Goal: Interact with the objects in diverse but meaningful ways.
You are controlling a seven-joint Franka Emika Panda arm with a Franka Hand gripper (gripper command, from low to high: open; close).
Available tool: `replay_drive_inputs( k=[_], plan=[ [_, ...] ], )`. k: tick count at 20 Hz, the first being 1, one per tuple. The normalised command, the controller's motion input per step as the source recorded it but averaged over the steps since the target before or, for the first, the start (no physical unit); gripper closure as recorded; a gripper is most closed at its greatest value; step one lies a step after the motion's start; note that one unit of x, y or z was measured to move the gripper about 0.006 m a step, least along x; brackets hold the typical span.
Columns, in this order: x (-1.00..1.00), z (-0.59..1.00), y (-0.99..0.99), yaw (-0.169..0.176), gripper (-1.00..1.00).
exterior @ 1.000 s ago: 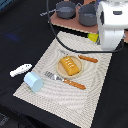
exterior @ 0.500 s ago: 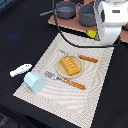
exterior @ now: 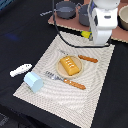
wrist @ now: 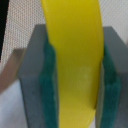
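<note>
The yellow banana point(wrist: 75, 65) fills the wrist view, and my gripper point(wrist: 75, 100) is shut on it, green pads point(wrist: 49, 85) pressing both sides. In the exterior view only the banana's tip point(exterior: 86, 35) shows beside the white arm, above the far edge of the placemat point(exterior: 40, 100). The orange ridged bread block point(exterior: 70, 65) lies on a small plate at the mat's middle. A pale blue cup point(exterior: 34, 81) lies on its side at the mat's left corner. The white fish point(exterior: 20, 70) rests on the black table beyond it. A grey pot point(exterior: 65, 8) stands at the back.
A fork with an orange handle point(exterior: 70, 82) and a knife with an orange handle point(exterior: 88, 59) lie on the mat either side of the plate. A second grey pot point(exterior: 85, 16) and a bowl point(exterior: 123, 19) sit on the brown board at the back.
The arm with the banana has shifted slightly toward the exterior view's left. The things on the mat and table have not moved.
</note>
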Motion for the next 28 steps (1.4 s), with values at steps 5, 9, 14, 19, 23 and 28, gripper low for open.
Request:
replay_drive_inputs(
  k=[5, 9, 14, 19, 23, 28],
  plan=[
    [-0.77, -0.52, 0.45, 0.007, 1.0],
    [-0.34, 0.01, 0.22, 0.0, -1.0],
    [-0.13, 0.65, 0.05, 0.0, -1.0],
    [-0.41, 0.3, -0.02, 0.0, -1.0],
    [-0.63, 0.2, -0.19, 0.005, -1.0],
    [-0.75, 0.15, -0.52, 0.0, -1.0]
  ],
)
